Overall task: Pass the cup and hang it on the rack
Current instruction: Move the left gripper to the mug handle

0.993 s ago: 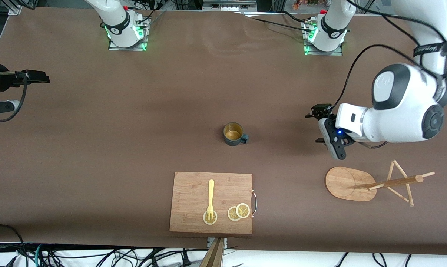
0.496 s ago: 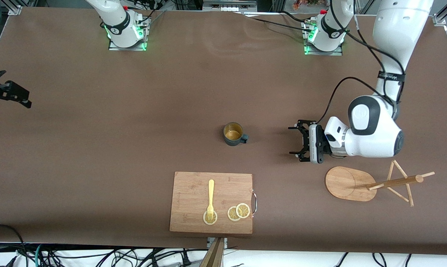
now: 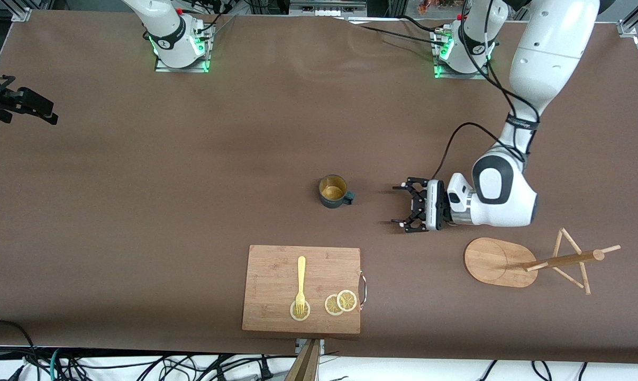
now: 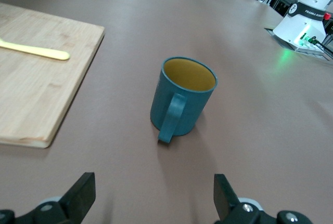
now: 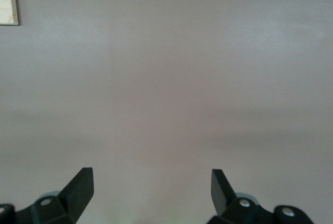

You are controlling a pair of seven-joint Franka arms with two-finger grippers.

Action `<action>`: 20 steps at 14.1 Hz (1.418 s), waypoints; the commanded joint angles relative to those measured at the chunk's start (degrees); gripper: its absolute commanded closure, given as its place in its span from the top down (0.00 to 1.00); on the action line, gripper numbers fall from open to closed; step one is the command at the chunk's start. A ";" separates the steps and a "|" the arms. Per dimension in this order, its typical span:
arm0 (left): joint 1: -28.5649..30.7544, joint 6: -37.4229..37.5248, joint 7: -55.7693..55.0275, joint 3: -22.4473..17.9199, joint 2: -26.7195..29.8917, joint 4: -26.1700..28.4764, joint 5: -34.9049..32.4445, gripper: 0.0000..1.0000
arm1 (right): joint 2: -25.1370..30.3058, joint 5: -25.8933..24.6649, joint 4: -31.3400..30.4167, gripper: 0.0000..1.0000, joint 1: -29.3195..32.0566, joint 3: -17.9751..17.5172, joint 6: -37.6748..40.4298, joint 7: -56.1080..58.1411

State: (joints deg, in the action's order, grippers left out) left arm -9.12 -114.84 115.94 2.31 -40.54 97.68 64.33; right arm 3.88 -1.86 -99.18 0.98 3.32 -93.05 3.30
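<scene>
Cup (image 3: 333,191) stands upright on the bare table near mid-table, farther from the front camera than the board (image 3: 301,289), mouth up, handle turned toward the left arm's end. Left gripper (image 3: 403,205) is low over the table between cup and rack (image 3: 515,261), wrist tilted slantwise down, jaws spread wide and empty, opening aimed at the cup. In the left wrist view the cup (image 4: 182,97) sits centred between the two fingertips (image 4: 83,193) with a clear gap of table still to cross; the handle faces the gripper almost head-on. That is the relation the next move hangs on: a straight advance meets the handle first, so the jaws must either straddle handle and body or come in offset. Left arm is plainly the nearer one. Right gripper (image 3: 20,100) waits at the right arm's end of the table edge, partly cut off in the front view; its wrist view shows the fingers (image 5: 78,185) wide apart over bare table, holding nothing. Rack stands upright on its flat base, though from this high angle it could seem tipped over. Fork (image 3: 300,286) and lemon slices (image 3: 340,302) lie on the board.
</scene>
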 commanded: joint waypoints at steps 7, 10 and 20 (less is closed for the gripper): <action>-3.45 -2.75 16.58 -0.20 -5.60 0.94 12.47 1.00 | -3.17 0.90 2.32 1.00 -1.85 -0.15 -0.02 -1.36; -5.29 -4.42 19.41 -0.12 -7.09 0.85 16.26 1.00 | -3.96 0.98 2.23 1.00 -1.68 -0.07 -1.43 -1.45; -8.81 -6.28 25.30 0.76 -6.84 4.18 26.02 1.00 | -5.11 0.98 2.23 1.00 -1.86 -0.07 -6.00 -1.72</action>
State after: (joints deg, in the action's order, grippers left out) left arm -17.65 -120.49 137.27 3.11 -47.95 99.96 87.99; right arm -1.05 -1.72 -97.99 -0.62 3.09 -99.32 2.31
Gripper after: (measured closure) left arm 0.000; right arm 0.000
